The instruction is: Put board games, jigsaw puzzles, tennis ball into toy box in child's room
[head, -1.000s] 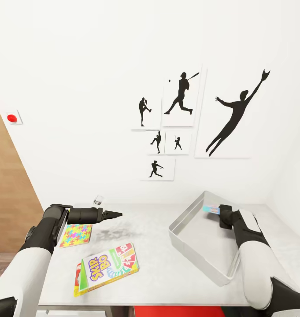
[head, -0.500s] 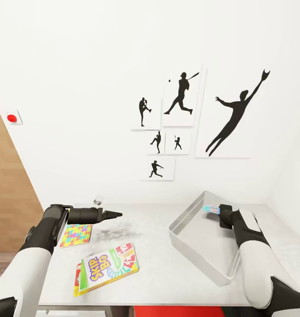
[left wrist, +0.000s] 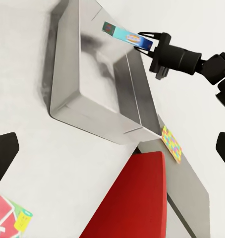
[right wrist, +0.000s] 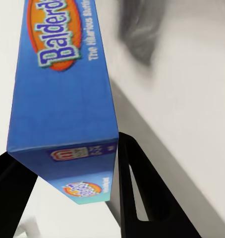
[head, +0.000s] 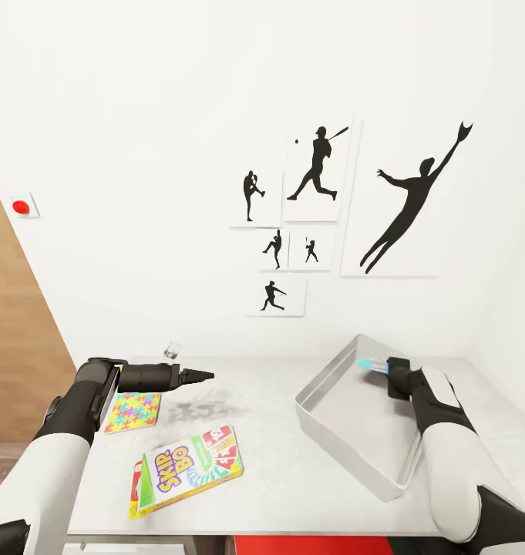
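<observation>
Right fingers: the two black fingers (right wrist: 135, 198) of the right gripper (head: 387, 368) pinch the blue Balderdash board game box (right wrist: 63, 94) by one short end; the box reaches out past the fingertips.

Change since a second ago: the right gripper and the box have moved very little, only a small drift outward and a bit higher. The camera has not moved.

Box against the toy box: the free end of the blue box hangs above the far corner of the grey metal rectangular toy box (head: 324, 432), just over its rim. I cannot tell if it touches the rim.

Meaning for the task: I judge that this is the moment of placing the game in the toy box. The box is not yet released, so this toy does not count as inside.

Left fingers: the left gripper (head: 204, 375) hovers above the table with nothing between its fingers. In the left wrist view the two dark fingertips (left wrist: 3, 153) stand far apart, so they are spread.

Near the left fingers: the multicoloured flat jigsaw puzzle box (head: 132, 411) lies below and behind them, and the green and red Skip-Bo game box (head: 186, 469) lies nearer to the robot. Both rest on the light grey table (head: 254, 401), outside the toy box.

Further out: a small clear glass (head: 172, 351) stands near the wall. A second small puzzle box (left wrist: 171, 144) lies on the table beyond the toy box, on the side of the right arm.
</observation>
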Available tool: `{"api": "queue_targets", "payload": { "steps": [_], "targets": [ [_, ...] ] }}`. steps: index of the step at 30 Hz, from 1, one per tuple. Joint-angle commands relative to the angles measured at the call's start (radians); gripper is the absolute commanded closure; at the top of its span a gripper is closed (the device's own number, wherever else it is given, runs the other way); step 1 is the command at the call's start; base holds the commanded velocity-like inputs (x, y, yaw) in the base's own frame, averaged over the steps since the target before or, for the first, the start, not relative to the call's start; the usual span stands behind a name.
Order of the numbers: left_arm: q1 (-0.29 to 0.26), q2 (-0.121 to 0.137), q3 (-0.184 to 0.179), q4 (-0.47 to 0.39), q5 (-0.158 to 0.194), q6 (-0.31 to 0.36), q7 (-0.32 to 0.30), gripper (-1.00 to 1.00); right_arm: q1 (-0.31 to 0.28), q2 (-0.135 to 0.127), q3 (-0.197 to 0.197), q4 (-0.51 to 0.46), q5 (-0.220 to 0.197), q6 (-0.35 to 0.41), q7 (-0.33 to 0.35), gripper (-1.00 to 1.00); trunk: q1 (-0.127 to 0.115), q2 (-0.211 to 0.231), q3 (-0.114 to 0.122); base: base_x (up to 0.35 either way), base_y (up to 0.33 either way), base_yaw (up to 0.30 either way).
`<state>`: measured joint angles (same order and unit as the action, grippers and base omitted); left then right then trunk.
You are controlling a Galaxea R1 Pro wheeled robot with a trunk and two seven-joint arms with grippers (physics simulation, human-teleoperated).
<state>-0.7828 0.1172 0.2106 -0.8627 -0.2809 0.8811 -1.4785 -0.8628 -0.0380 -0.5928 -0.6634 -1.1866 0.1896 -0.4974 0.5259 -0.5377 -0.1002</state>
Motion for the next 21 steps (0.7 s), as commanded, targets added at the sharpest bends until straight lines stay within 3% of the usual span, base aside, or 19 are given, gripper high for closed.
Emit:
{"api": "queue_targets", "payload": {
  "steps": [1, 21],
  "targets": [
    [-0.001, -0.001, 0.003, -0.001, -0.011, 0.010, -0.009, -1.00, -0.001, 0.000, -0.003, -0.002, -0.002, 0.005, 0.001, 1.00, 0.000, -0.002, -0.002, 0.000, 0.000, 0.000],
    [-0.001, -0.001, 0.003, -0.001, -0.011, 0.011, -0.009, -1.00, -0.007, -0.001, -0.004, 0.033, -0.002, -0.003, 0.009, 1.00, 0.000, -0.002, -0.002, 0.000, 0.000, 0.000]
  ]
}}
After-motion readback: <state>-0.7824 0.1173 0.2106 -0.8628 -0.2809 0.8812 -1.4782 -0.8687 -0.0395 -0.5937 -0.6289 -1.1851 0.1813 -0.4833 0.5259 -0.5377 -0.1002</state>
